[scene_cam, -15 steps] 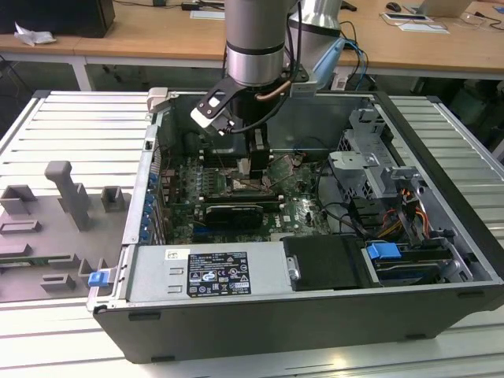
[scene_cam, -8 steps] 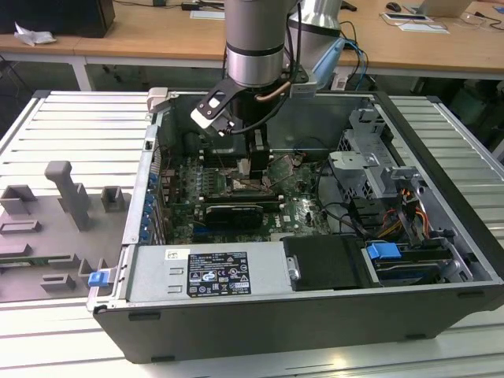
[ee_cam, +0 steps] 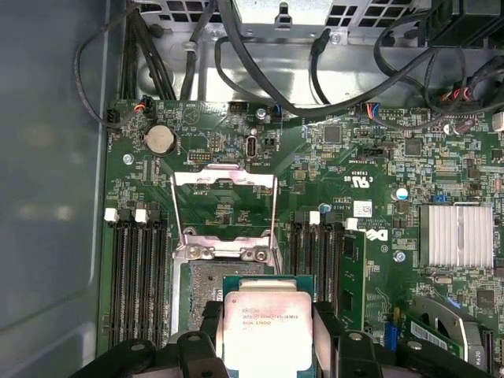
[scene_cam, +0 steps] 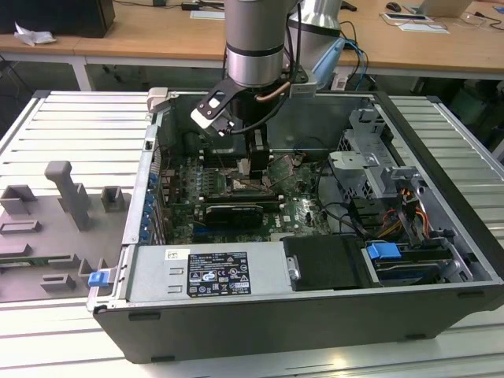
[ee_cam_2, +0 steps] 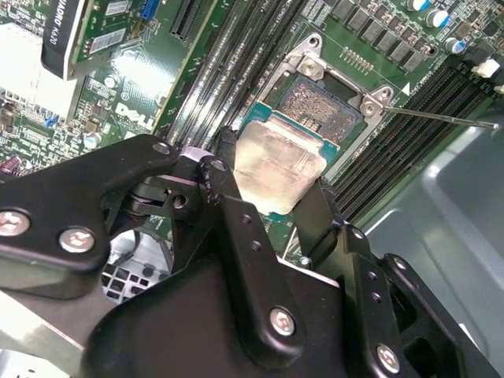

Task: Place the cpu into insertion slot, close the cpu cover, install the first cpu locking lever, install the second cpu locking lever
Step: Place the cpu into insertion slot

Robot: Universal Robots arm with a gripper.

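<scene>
Silver-beige cpu [ee_cam_2: 279,167] clamped in my claw [ee_cam_2: 276,177], at the insertion slot's [ee_cam_2: 327,106] edge, one o'clock from the exterior view's white label [scene_cam: 207,273]. Seems tilted: I'd level it, square the corners.

I log an open computer case [scene_cam: 236,335] on a slatted table [scene_cam: 63,118], grey fixture blocks [scene_cam: 69,193] beside it at the exterior view's left. Inside: labelled power supply [scene_cam: 206,273], blue latch [scene_cam: 383,252]; in the first wrist view, coin battery [ee_cam: 161,140], finned heatsink [ee_cam: 455,235], black memory slots [ee_cam: 138,276].
</scene>
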